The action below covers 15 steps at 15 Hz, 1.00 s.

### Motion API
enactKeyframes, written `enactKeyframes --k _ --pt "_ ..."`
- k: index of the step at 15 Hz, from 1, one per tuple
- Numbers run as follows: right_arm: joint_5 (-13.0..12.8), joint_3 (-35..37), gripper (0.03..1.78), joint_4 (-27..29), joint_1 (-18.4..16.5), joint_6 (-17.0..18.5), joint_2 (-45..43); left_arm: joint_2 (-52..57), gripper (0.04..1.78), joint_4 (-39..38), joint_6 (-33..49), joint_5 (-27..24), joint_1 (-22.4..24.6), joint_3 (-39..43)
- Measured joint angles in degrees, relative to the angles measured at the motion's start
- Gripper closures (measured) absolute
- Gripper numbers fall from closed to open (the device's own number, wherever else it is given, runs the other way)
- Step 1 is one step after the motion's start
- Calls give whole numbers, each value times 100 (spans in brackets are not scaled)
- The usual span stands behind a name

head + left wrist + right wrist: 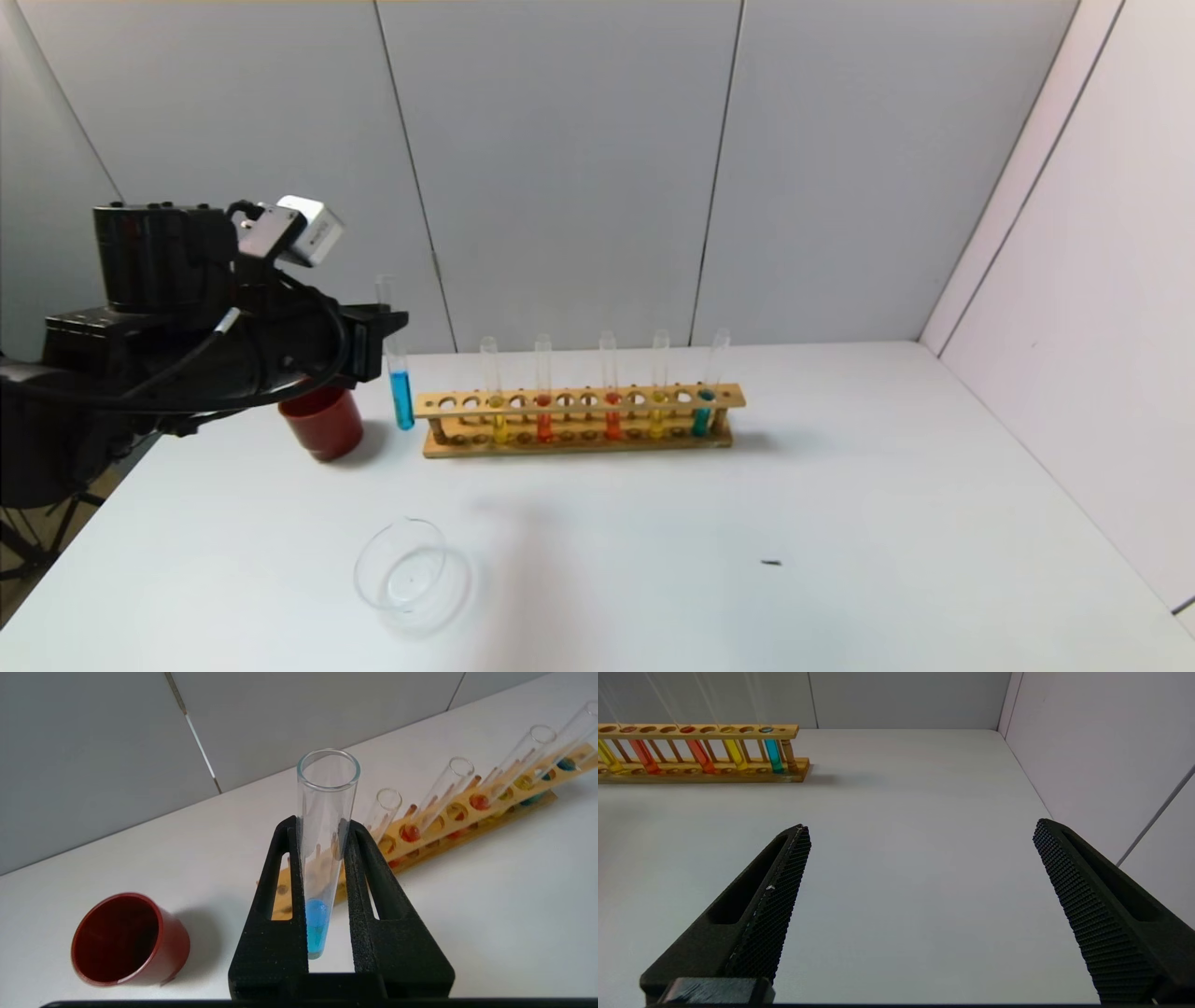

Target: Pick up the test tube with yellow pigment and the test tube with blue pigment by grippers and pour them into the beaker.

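The test tube with blue pigment (322, 858) stands upright in the left gripper (322, 840), whose jaws are clamped on the clear glass above the liquid, with the open mouth rising above the fingertips (285, 858). Seen from the head camera, this tube (400, 373) hangs just off the left end of the wooden rack (579, 411), clear of its holes and lifted above the counter (840, 485).

Taking the rack as the landmark: a dark red cup (322, 422) sits to its left, just beyond the held tube. The beaker (411, 574) lies nearer the robot than the rack's left end, well apart from it and not under the tube. In the rack stand two yellow tubes, two orange-red tubes and, at the right end, a teal-blue tube (702, 411); the test tube with yellow pigment (496, 411) nearest the left end looks untouched.

The right gripper (920, 868) idles over bare counter to the right of the rack, jaws spread wide and holding nothing.

Risks, as I judge them: smooth glass may slip or swing in the jaws once tilted, and the red cup is closer than the beaker, so a pour begun too early would miss. The beaker is low, so a steep tip from height could splash over its rim.
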<state>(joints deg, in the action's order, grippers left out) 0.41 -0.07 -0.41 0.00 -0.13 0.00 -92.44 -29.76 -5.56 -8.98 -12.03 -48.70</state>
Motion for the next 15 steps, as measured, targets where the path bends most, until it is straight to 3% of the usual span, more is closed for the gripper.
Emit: enactKeyframes --k 7,15 --pt "0 0 7 0 0 -2 0 1240 152 1824 -920 -601 540 457" --pt "0 0 7 0 0 -2 0 1524 152 3543 -1386 -667 453 483"
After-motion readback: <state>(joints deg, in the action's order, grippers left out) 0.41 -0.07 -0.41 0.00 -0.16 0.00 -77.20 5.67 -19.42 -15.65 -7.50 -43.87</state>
